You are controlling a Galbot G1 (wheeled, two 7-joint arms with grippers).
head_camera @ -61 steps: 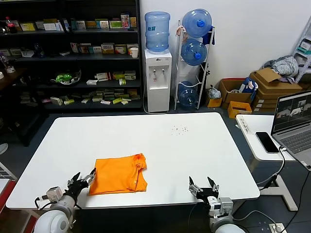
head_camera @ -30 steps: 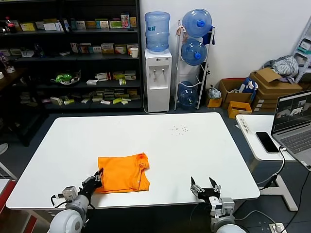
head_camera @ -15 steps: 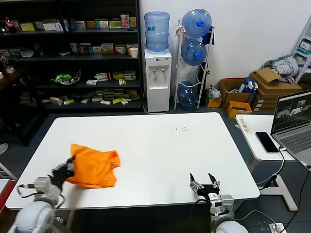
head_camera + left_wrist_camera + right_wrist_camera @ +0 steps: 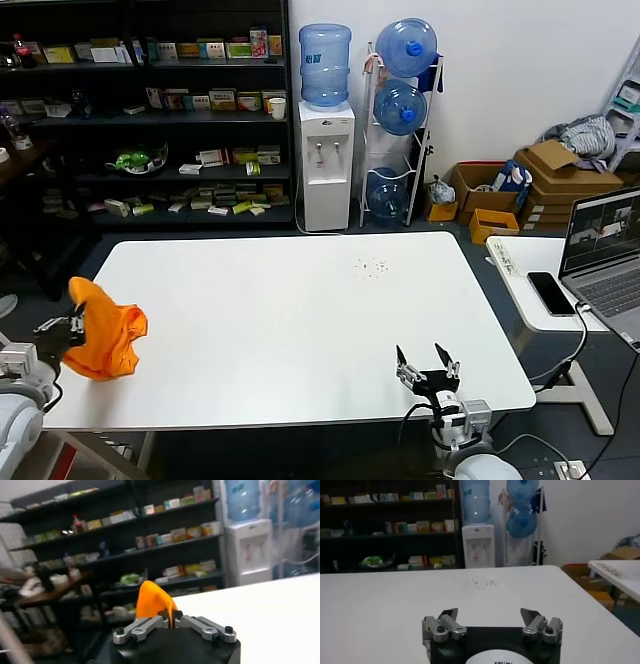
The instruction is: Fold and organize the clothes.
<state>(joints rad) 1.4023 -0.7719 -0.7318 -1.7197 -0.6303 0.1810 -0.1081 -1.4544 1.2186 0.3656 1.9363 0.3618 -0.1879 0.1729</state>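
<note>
The left gripper has its jaws pinched together on the orange T-shirt, holding it bunched and lifted at the surface's near-left corner, partly past the left edge. In the left wrist view the left gripper's fingers meet around a peak of orange cloth standing up between them. The right gripper sits at the near edge of the surface, toward the right, with its jaws spread wide and nothing between them; the right wrist view shows both fingertips well apart above the bare white top.
</note>
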